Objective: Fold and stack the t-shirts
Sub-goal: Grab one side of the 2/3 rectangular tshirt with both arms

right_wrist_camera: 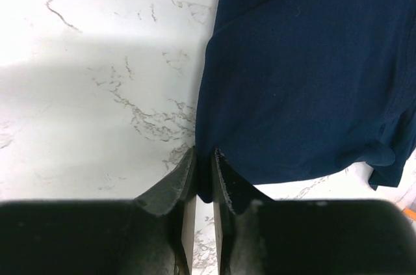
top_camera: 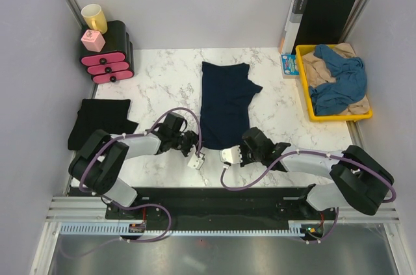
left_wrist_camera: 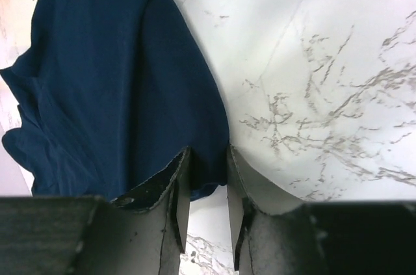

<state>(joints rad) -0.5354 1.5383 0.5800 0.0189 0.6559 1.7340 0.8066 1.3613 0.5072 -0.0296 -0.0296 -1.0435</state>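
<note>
While both arms [top_camera: 133,145] [top_camera: 312,161] stretch low, grippers [top_camera: 196,159] [top_camera: 229,156] straddle navy t-shirt's [top_camera: 223,103] corners

A navy t-shirt [left_wrist_camera: 117,80] is seen spread flat over the left and upper-left part of the view, on a white marbled surface [left_wrist_camera: 312,60] that is left bare to the right. The cloth's edge is traced in a curve down to its near corner, which is enclosed between the two dark fingers [left_wrist_camera: 170,190] of the left claw [left_wrist_camera: 207,151] (set close together, with a narrow gap between them). Whether the corner is actually pinched cannot be told. A rumpled fold is noted at the shirt's left edge.
</note>
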